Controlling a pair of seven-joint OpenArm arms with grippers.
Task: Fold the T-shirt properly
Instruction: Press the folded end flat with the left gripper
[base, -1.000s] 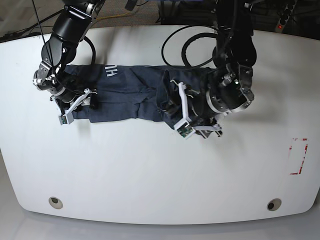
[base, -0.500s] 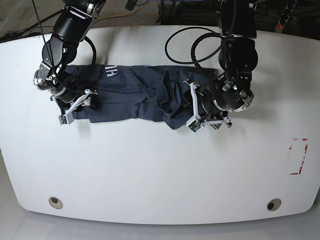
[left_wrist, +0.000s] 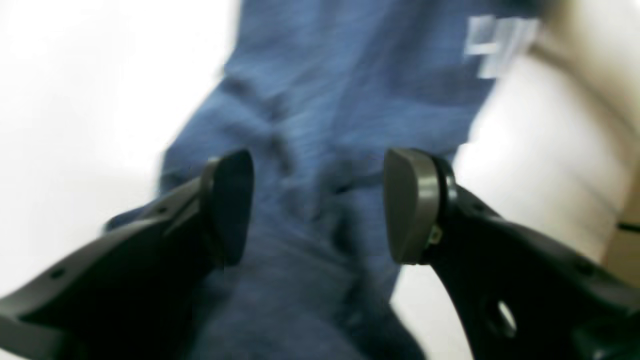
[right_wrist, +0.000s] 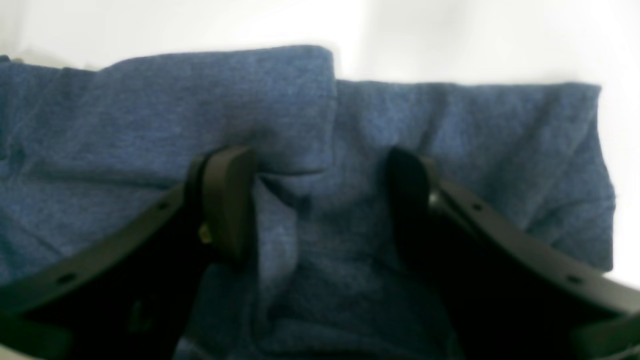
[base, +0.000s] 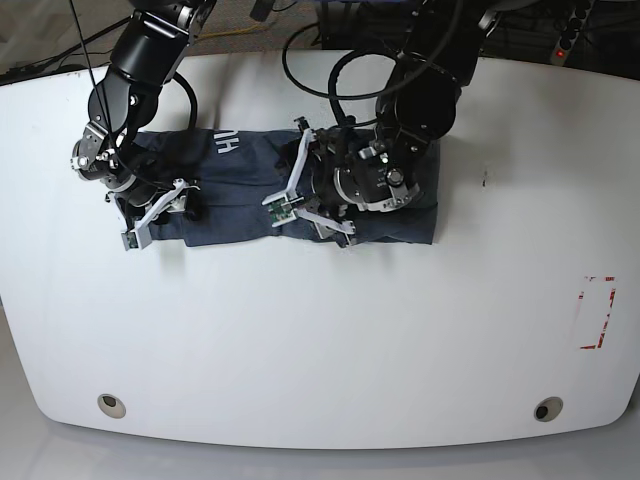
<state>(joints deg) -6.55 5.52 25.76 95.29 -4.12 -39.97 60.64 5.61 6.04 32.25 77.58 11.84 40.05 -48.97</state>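
over the t-shirt (base: 240, 190) (bunched): two hands

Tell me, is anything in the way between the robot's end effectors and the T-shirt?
Nothing visible is. The left end effector and the right end effector are both open directly over the T-shirt, with only cloth between their fingers.

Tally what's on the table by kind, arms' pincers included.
T-shirt: 1, dark blue, lying in a long band
Pincers: 2, left pincer and right pincer, both open over the shirt
Red tape mark: 1, near the table edge
Round table holes: 2, and
Total: 6
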